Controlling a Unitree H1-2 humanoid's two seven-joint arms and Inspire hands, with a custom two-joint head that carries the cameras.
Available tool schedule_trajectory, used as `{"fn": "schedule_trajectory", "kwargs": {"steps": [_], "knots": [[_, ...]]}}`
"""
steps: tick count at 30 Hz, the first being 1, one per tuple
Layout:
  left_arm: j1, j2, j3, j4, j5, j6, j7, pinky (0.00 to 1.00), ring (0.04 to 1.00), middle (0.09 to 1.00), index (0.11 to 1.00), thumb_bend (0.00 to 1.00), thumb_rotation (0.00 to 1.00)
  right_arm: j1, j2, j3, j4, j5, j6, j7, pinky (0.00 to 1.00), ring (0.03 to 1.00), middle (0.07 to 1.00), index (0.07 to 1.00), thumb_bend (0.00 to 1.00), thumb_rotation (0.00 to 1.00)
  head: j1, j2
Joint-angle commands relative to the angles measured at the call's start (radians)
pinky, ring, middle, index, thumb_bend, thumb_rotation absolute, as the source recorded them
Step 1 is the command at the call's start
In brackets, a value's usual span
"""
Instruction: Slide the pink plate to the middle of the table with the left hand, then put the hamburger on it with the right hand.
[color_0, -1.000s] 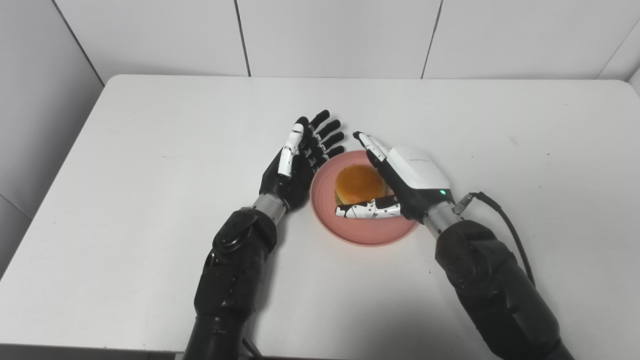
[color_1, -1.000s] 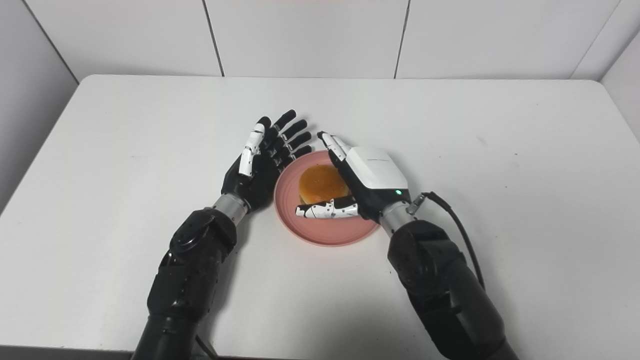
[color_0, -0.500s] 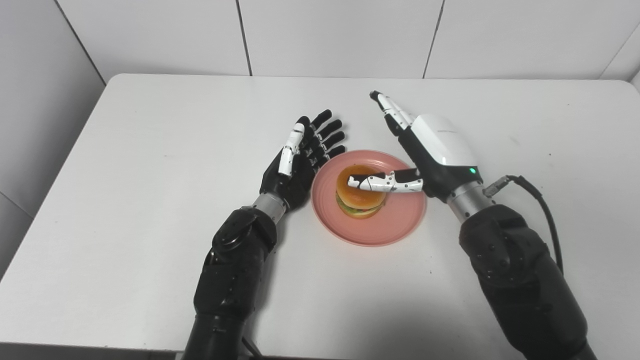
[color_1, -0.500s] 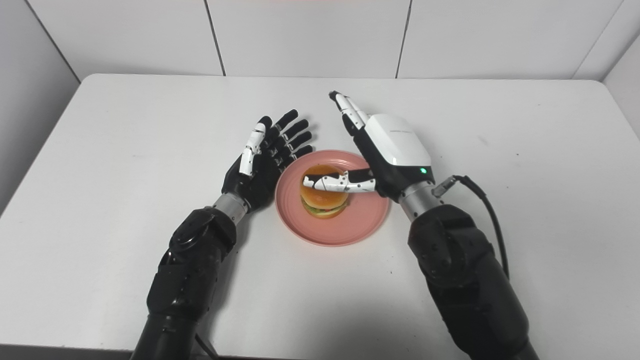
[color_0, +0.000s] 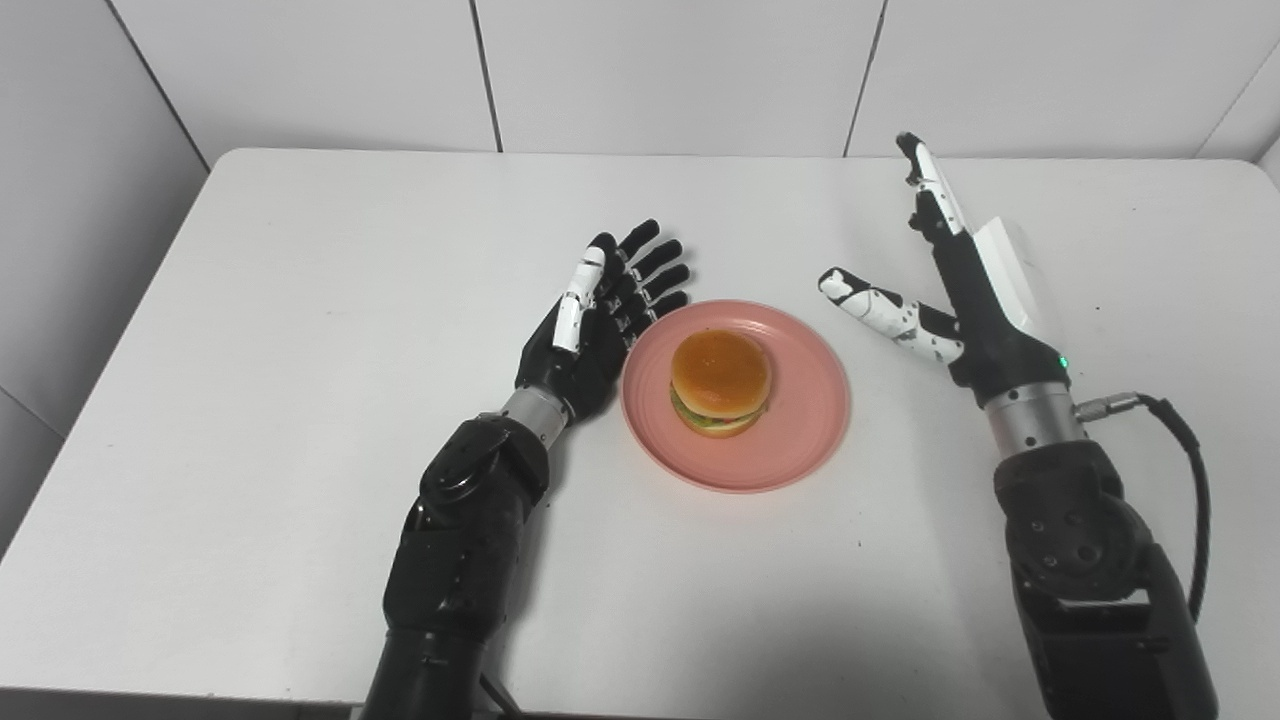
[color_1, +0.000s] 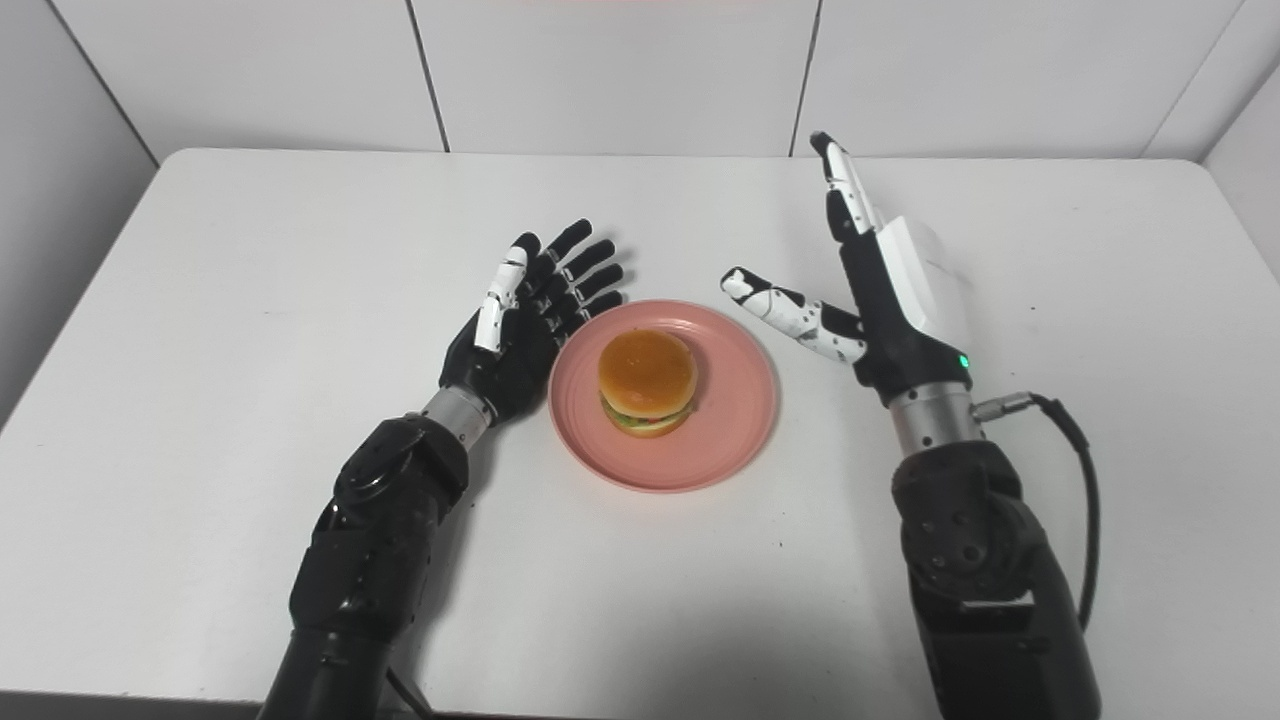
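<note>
The hamburger sits on the plate; my left hand lies just left of the plate, my right hand right of it.

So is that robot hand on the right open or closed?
Open. The right robot hand holds nothing, fingers and thumb spread apart, clear of the hamburger on the pink plate.

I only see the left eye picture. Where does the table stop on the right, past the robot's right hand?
Observer: The right eye view shows it. The table has its right edge along a grey side wall, well beyond the open right hand.
Operator: Does the wire hang over that edge?
Observer: No. The black cable loops from the wrist down to the forearm, inside that edge.
</note>
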Motion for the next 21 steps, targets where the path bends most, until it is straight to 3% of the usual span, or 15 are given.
{"fn": "schedule_trajectory", "kwargs": {"steps": [1, 8, 14, 21], "knots": [[0.046, 0.019, 0.008, 0.028, 0.027, 0.019, 0.024, 0.93, 0.916, 0.924, 0.924, 0.41, 1.0, -0.005, 0.015, -0.012, -0.017, 0.004, -0.041, -0.05, 0.88, 0.994, 1.0, 1.0, 0.82, 1.0, -0.001, -0.001], [0.063, 0.041, 0.017, -0.021, 0.079, -0.083, 0.034, 0.99, 0.966, 0.965, 0.965, 0.41, 1.0, 0.063, 0.047, -0.024, 0.017, 0.045, -0.08, -0.108, 0.94, 1.0, 1.0, 1.0, 0.76, 1.0, -0.003, -0.009], [0.109, 0.068, -0.005, -0.071, 0.139, -0.161, 0.028, 1.0, 1.0, 1.0, 1.0, 0.43, 1.0, 0.101, 0.097, -0.036, 0.065, 0.147, -0.144, -0.144, 0.96, 0.991, 0.998, 0.991, 0.64, 1.0, 0.003, -0.009], [0.186, 0.094, -0.031, -0.108, 0.242, -0.304, 0.038, 1.0, 1.0, 1.0, 1.0, 0.47, 1.0, 0.126, 0.131, -0.039, 0.122, 0.298, -0.195, -0.117, 0.95, 0.972, 0.97, 0.963, 0.39, 1.0, 0.007, -0.002]]}}
